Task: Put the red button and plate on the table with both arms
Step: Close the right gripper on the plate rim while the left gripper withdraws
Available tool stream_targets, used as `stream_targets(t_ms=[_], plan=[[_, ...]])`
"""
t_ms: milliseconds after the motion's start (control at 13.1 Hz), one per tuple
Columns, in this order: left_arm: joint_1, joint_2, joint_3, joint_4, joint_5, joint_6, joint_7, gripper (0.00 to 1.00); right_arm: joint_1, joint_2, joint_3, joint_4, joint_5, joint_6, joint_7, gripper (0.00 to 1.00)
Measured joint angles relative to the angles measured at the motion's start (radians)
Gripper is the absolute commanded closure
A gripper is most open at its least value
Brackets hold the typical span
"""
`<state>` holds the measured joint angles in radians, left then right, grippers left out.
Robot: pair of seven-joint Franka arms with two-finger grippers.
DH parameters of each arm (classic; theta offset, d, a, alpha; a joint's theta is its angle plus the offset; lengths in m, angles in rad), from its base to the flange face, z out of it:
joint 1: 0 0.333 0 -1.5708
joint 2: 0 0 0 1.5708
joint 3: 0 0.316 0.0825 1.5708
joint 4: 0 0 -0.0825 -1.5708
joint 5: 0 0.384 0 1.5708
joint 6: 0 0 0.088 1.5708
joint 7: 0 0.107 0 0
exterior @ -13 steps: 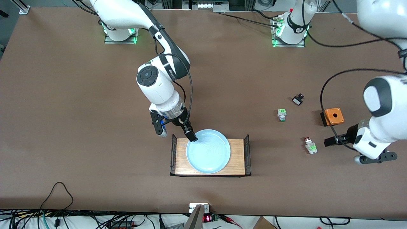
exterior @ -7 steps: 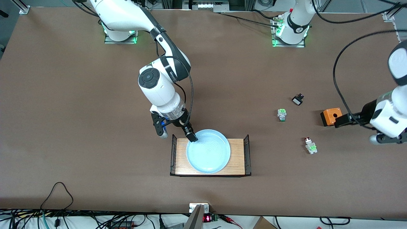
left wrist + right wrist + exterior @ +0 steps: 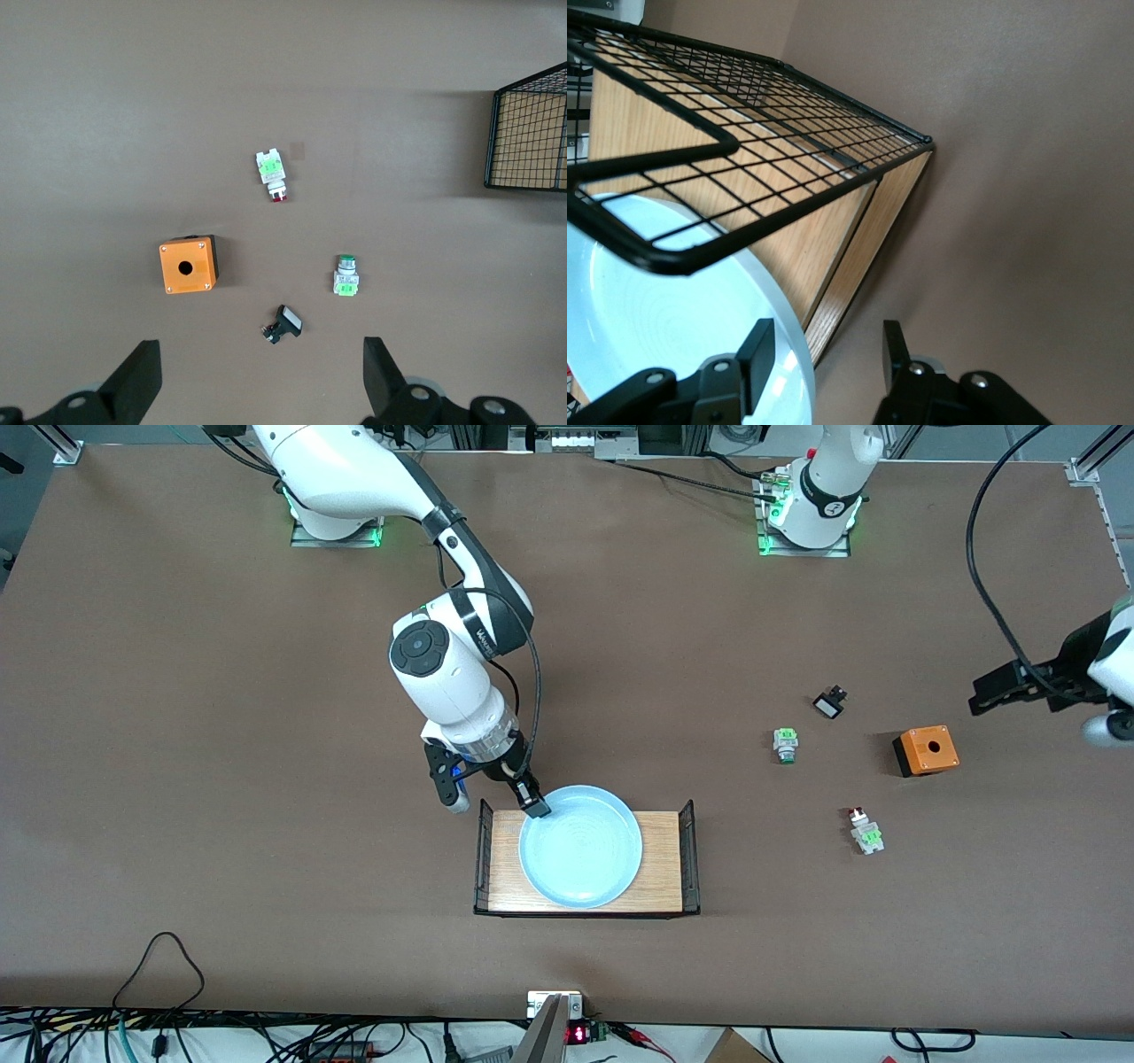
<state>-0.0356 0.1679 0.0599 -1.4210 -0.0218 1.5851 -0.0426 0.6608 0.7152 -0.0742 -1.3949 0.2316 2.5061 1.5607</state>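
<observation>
On the rack (image 3: 669, 859), the plate (image 3: 580, 846) waits between the right gripper's (image 3: 534, 804) unclenched fingers; red button (image 3: 865, 831) untouched, left gripper (image 3: 992, 691) released.

Right tool (image 3: 534, 804) at the plate (image 3: 580, 847) rim on the rack (image 3: 666, 868)

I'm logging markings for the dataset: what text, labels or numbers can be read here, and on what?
Lettering on the right arm's black wrist band: too small to read.
Red digits on the small display at the table's near edge: blurred, unreadable.
Nothing else carries text.
</observation>
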Motion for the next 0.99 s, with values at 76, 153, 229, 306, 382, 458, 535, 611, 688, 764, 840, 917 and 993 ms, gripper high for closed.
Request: stream_targets(t_ms=[76, 153, 229, 306, 382, 458, 535, 611, 688, 764, 840, 917, 993], plan=[[0.010, -0.020, -0.012, -0.011, 0.000, -0.002, 0.003, 0.00, 0.000, 0.000, 0.000, 0.000, 0.000, 0.000, 0.000, 0.59], [0.029, -0.039, -0.036, -0.022, 0.000, -0.006, 0.004, 0.00, 0.000, 0.000, 0.000, 0.000, 0.000, 0.000, 0.000, 0.65], [0.048, -0.055, -0.061, -0.032, 0.000, -0.010, 0.004, 0.00, 0.002, 0.000, 0.000, 0.000, 0.000, 0.000, 0.000, 0.70], [0.059, -0.071, -0.076, -0.045, 0.000, -0.012, 0.004, 0.00, 0.003, 0.000, 0.000, 0.001, 0.000, 0.000, 0.000, 0.79], [0.062, -0.086, -0.082, -0.060, 0.000, -0.013, 0.004, 0.00, 0.004, 0.000, 0.000, 0.002, 0.000, 0.000, 0.000, 0.83], [0.064, -0.104, -0.084, -0.079, 0.000, -0.013, 0.004, 0.00, 0.005, 0.000, 0.000, 0.003, 0.000, 0.000, 0.000, 0.86], [0.064, -0.122, -0.086, -0.099, 0.000, -0.013, 0.004, 0.00, 0.005, 0.000, 0.000, 0.005, 0.000, 0.000, 0.000, 0.87], [0.064, -0.143, -0.087, -0.120, 0.000, -0.013, 0.004, 0.00, 0.005, 0.000, 0.000, 0.008, 0.000, 0.000, 0.000, 0.89], [0.064, -0.164, -0.088, -0.140, 0.000, -0.013, 0.004, 0.00, 0.006, 0.000, 0.000, 0.009, 0.000, 0.000, 0.000, 0.90], [0.064, -0.186, -0.089, -0.160, 0.000, -0.013, 0.004, 0.00, 0.006, 0.000, 0.000, 0.010, 0.000, 0.000, 0.000, 0.91], [0.064, -0.205, -0.089, -0.178, 0.000, -0.013, 0.004, 0.00, 0.006, 0.000, 0.000, 0.011, 0.000, 0.000, 0.000, 0.92], [0.064, -0.220, -0.089, -0.190, 0.000, -0.014, 0.004, 0.00, 0.006, 0.000, 0.000, 0.012, 0.000, 0.000, 0.000, 0.97], [0.064, -0.228, -0.090, -0.198, 0.000, -0.014, 0.001, 0.00, 0.007, 0.000, 0.000, 0.012, 0.000, 0.000, 0.000, 1.00]])
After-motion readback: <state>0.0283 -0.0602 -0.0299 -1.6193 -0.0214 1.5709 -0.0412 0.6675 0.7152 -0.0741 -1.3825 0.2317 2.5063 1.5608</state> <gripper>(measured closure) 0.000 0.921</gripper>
